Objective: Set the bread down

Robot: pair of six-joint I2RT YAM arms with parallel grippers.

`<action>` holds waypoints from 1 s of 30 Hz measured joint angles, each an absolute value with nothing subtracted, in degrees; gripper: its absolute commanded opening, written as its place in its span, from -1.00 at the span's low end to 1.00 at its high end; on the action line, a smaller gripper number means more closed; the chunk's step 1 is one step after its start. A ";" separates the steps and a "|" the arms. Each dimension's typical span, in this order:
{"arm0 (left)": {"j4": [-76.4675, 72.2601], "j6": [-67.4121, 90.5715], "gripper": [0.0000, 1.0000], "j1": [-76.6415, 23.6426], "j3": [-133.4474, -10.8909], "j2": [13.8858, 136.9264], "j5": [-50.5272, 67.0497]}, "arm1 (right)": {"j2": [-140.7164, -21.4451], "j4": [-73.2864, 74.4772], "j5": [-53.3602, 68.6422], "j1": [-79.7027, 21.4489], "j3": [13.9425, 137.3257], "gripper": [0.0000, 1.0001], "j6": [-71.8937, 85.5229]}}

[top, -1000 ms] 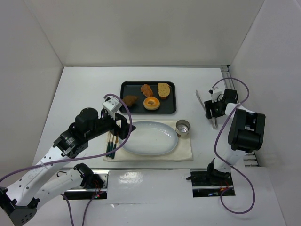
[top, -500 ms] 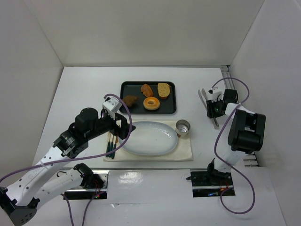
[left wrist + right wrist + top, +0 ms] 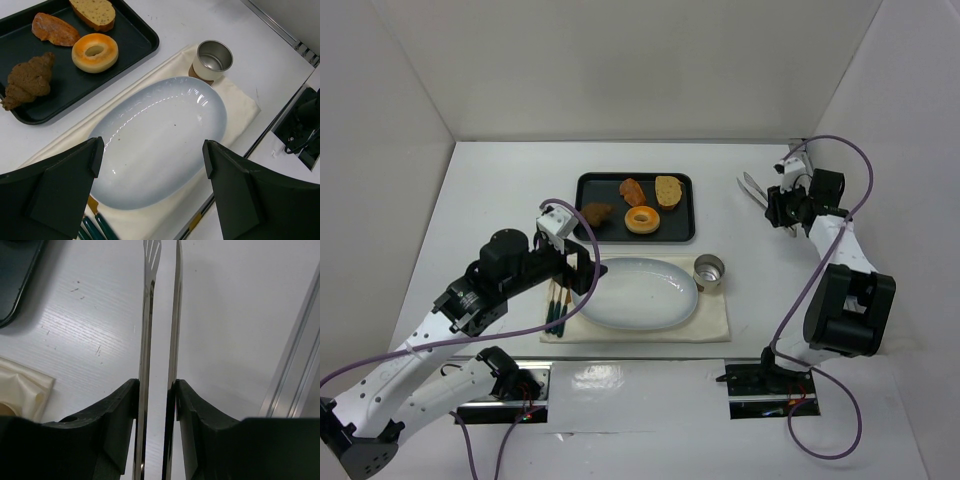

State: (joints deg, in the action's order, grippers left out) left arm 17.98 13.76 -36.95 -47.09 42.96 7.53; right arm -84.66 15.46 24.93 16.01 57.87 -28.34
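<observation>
The bread (image 3: 633, 191), a glossy reddish-orange oval pastry, lies at the back of the black tray (image 3: 588, 184); in the left wrist view the bread (image 3: 54, 29) is at the top left. My left gripper (image 3: 588, 270) hovers open over the left end of the oval white plate (image 3: 638, 292), and in its own view the left gripper (image 3: 152, 155) has nothing between its fingers. Far to the right, my right gripper (image 3: 784, 206) is shut on metal tongs (image 3: 752, 188). The right wrist view shows the right gripper (image 3: 156, 385) pinching both arms of the tongs (image 3: 147, 315) above the bare table.
The tray also holds a dark brown croissant (image 3: 597, 212), a ring donut (image 3: 642, 219) and a pale bread slice (image 3: 668, 190). A metal cup (image 3: 709, 270) stands right of the plate on a cream cloth (image 3: 715, 322). Green-handled cutlery (image 3: 557, 305) lies at the plate's left. A metal rail (image 3: 295, 355) runs along the right wall.
My right gripper has shut on the tongs and carried them up and slightly toward the back, its arm stretching out. The left arm has not moved.
</observation>
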 measured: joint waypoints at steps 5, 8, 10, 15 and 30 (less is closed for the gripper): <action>17.98 13.76 0.99 -36.95 -47.09 42.98 7.25 | -84.53 17.47 25.50 16.01 57.84 -0.11 -28.32; 17.98 13.76 0.99 -36.95 -47.09 42.98 7.16 | -84.53 18.37 26.63 16.01 57.84 -0.11 -28.14; 17.98 13.76 0.99 -36.95 -47.09 42.98 7.14 | -84.34 19.00 27.97 16.01 57.87 -0.11 -27.94; 17.93 13.76 0.99 -36.95 -46.96 42.96 6.63 | -84.01 21.98 33.52 16.01 60.42 -0.01 -26.46; 17.93 13.69 0.99 -36.95 -46.24 44.18 5.19 | -87.68 24.73 40.53 2.98 71.33 0.04 -23.40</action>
State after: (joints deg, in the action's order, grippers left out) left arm 17.93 13.69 -36.95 -46.24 44.18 5.19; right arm -87.68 24.73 40.53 2.98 71.33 -23.40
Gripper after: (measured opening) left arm 0.995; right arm 0.521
